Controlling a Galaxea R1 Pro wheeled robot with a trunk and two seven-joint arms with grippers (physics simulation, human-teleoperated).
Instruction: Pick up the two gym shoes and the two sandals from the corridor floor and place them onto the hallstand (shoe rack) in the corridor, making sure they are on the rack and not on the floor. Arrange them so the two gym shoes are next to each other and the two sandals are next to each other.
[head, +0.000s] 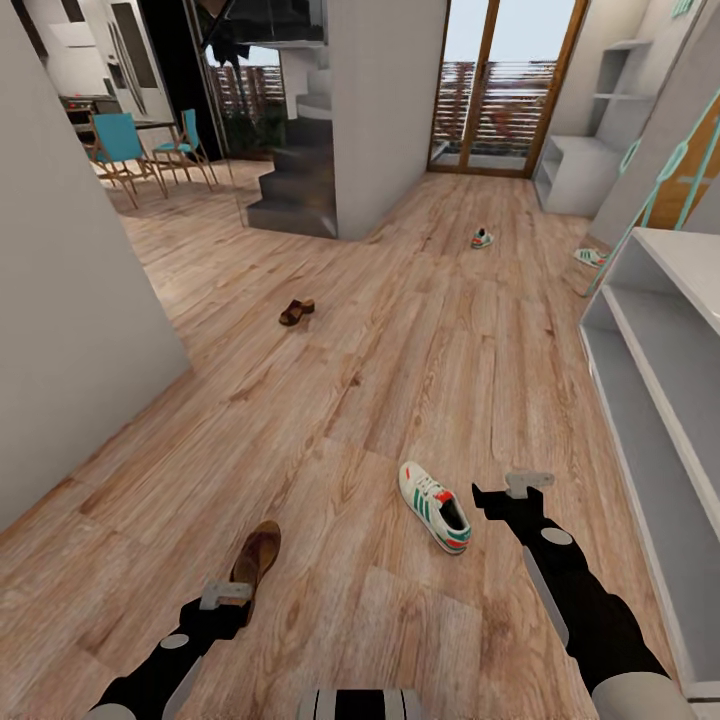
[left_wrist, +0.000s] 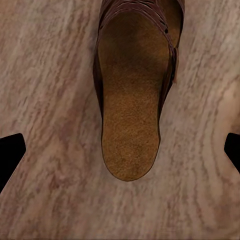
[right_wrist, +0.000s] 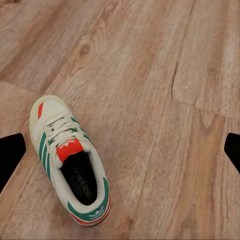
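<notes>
- The left tool (head: 225, 596) hangs low over the corridor floor (head: 400, 330), fingers spread wide and holding nothing. In the left wrist view its two dark fingertips (left_wrist: 11, 155) stand far apart at either edge, with the near sandal (left_wrist: 134, 95) on the planks between them.
- The right tool (head: 510, 490) is likewise spread and empty, just beside the near gym shoe (head: 435, 506). In the right wrist view that shoe (right_wrist: 70, 162) sits off toward one fingertip rather than centred.
- The other sandal (head: 296, 312) lies well up the corridor. The second gym shoe (head: 482, 238) is farther still, near the glass doors.
- The pale grey hallstand (head: 580, 170) stands at the far right, beside the doors. The long white shelf unit (head: 650, 330) close on the right, with teal lettering above, is not it.
- Handling, as a judgement: the sneaker looks light, with a soft upper over a stiffer sole. A pinch across its midfoot, or over the collar at the dark opening, should hold best.
- The sandal looks light and flat, with a firm footbed and strap work over the toe. Gripping across its narrow waist seems safest; the smooth sides may slip.
- The right tool probably needs to shift over the sneaker before closing.
</notes>
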